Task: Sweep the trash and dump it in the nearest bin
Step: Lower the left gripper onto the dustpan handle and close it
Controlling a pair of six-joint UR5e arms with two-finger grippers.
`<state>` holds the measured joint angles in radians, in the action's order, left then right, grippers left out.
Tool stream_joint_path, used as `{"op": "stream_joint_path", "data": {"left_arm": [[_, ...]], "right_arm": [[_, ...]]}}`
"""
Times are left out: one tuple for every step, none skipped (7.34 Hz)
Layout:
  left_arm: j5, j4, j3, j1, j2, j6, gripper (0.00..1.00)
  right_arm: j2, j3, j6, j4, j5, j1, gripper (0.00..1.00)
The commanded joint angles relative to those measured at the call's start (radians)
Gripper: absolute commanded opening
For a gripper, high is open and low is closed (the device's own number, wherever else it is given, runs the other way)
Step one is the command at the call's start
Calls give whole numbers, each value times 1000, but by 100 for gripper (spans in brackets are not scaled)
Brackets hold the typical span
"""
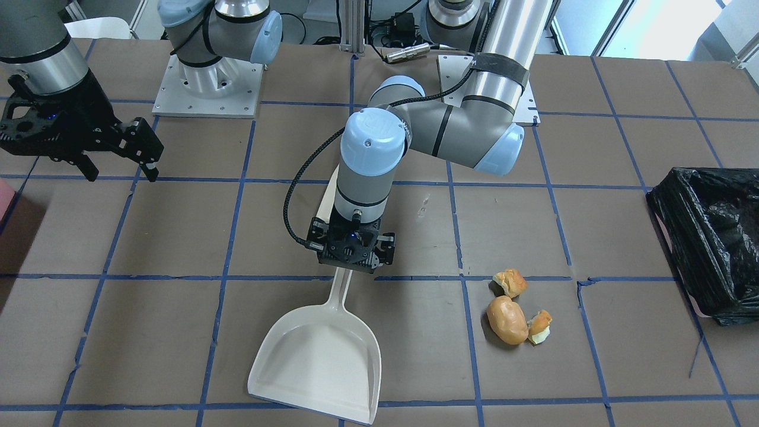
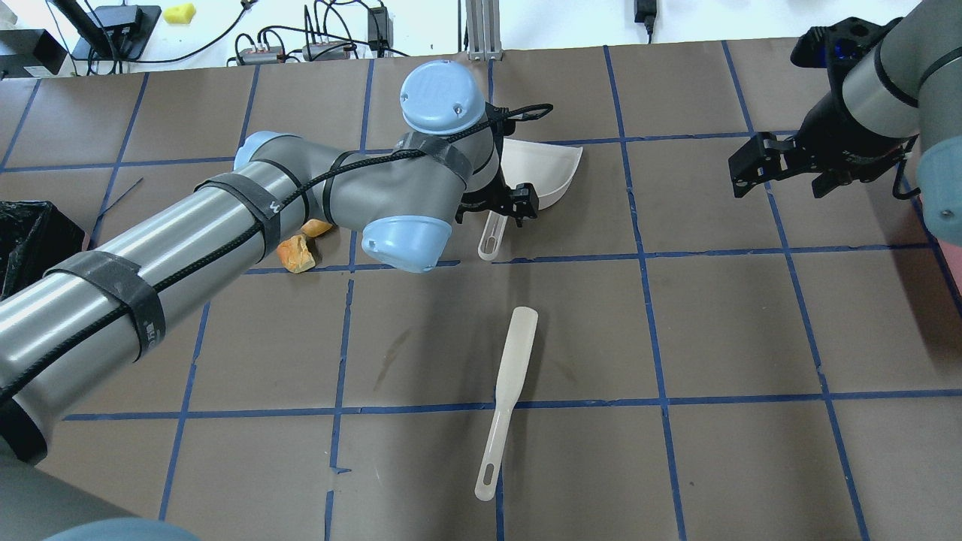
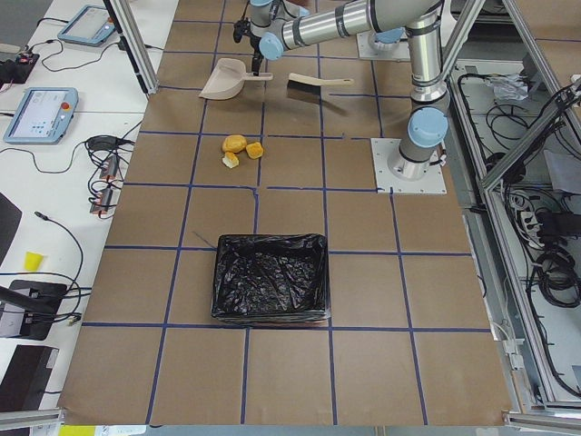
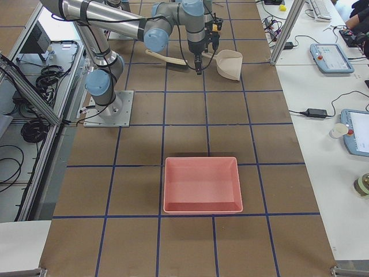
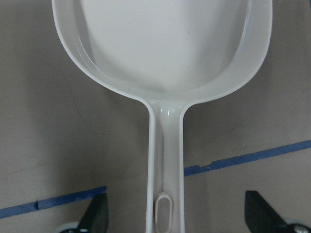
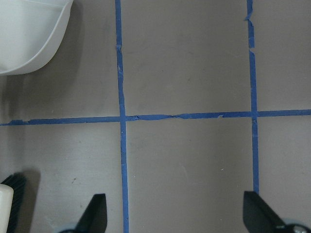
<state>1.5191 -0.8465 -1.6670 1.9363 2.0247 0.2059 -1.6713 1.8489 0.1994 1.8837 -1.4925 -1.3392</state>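
Three bread pcs lie clustered on the table (image 1: 178, 237): an oval roll (image 1: 507, 320), a torn chunk (image 1: 511, 282) just beside it, and a smaller chunk (image 1: 539, 327) against its other side. Pos.: between the dustpan (image 1: 317, 356) and the bin (image 1: 676, 225), apart from both. The bin is lined w/ a crinkled black bag and sits toward the table's L end.

I read the L gripper (image 1: 354, 254) as pointing straight down over the dustpan handle (image 5: 165, 160). On the L wrist cam its fingers (image 5: 95, 221) stand wide apart, one each side of the handle w/ a clear gap on both sides; nothing is gripped. The dustpan lies flat, mouth facing away from the robot.

The R gripper (image 1: 121, 171) hovers above the table toward the R end, apart from the dustpan. Per the R wrist cam its fingers are spread wide w/ only bare table between them. A white brush (image 2: 511, 376) lies flat on the robot's side of the dustpan, untouched. A pink unlined tray (image 4: 202, 160) sits at the R end.
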Motion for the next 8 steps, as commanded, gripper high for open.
{"op": "stream_joint_path", "data": {"left_arm": [[12,42,-16,9,40,6,100],[9,50,-16,13,55,7,95],[4,53,-14,16,46,6,95],[4,53,-16,16,39,3,95],[3,53,-16,16,40,6,94],[3,52,-19,16,40,6,88],[0,53,-17,16,48,0,82],[-2,52,-19,16,49,0,69]], "right_arm": [[-1,1,0,-2,0,0,100],[1,1,2,0,1,0,100],[-1,1,0,-2,1,0,100],[1,1,0,-2,1,0,100],[-1,1,0,-3,1,0,100],[-1,1,0,-5,1,0,100],[1,1,0,-5,1,0,100],[-1,3,0,-6,1,0,100]]}}
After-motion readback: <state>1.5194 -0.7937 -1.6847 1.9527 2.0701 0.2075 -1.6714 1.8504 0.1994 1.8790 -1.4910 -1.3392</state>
